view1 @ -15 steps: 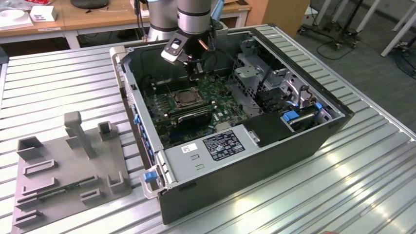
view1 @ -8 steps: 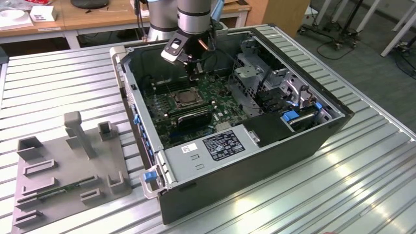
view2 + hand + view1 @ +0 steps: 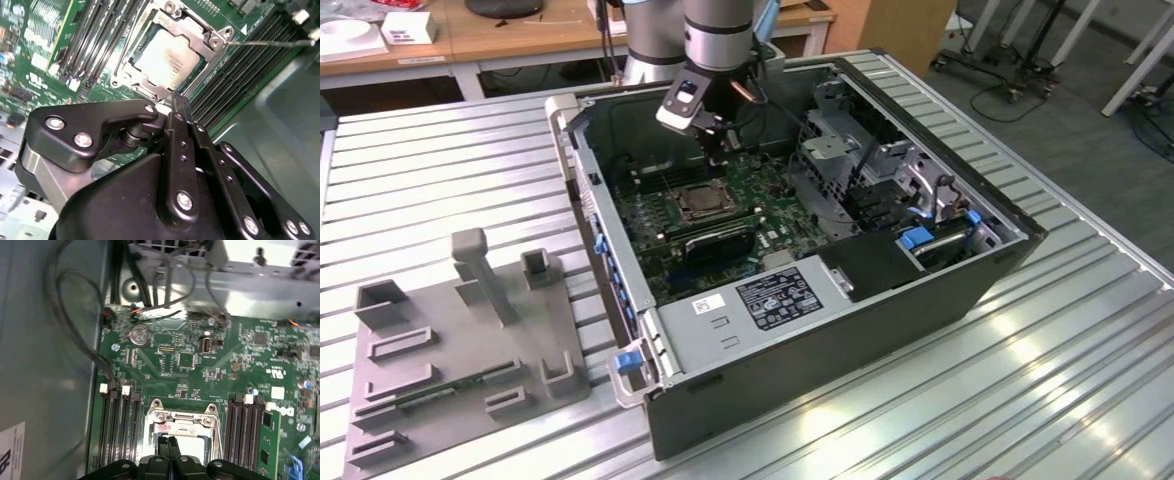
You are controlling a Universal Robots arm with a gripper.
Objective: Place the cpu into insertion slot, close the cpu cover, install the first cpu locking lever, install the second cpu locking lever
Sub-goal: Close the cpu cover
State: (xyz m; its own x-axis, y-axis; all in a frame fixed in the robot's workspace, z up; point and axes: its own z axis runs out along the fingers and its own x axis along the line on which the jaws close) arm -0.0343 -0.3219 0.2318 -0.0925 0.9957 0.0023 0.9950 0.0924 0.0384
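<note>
The cpu (image 3: 167, 60) lies flat in the slot (image 3: 698, 203) on the green board (image 3: 190, 360), its pale metal top showing through the cut-out of the cover (image 3: 195, 37), which is folded down over it. I judge the chip light, stiff and fragile, best touched only at its edges, though seated like this it offers nothing to grip. The cover looks like thin, stiff sheet metal with slick faces. A thin wire lever (image 3: 270, 42) runs out from one corner of the cover, away over the memory slots. I would expect it to be springy and slippery, best caught near its free end. I cannot tell whether it is latched. The hand (image 3: 176, 102) is clenched on nothing, its two black fingers (image 3: 181, 130) pressed together. In both wrist views the tips point at the near edge of the cover. Whether they touch the metal or hover just above it, I cannot tell. In the exterior view the arm (image 3: 718, 35) comes down from above into the open case (image 3: 854, 330), which lies on its side on the ribbed metal desk (image 3: 1067, 380). The wrist tilts a little and the hand hangs just beside the slot, on its far side.
</note>
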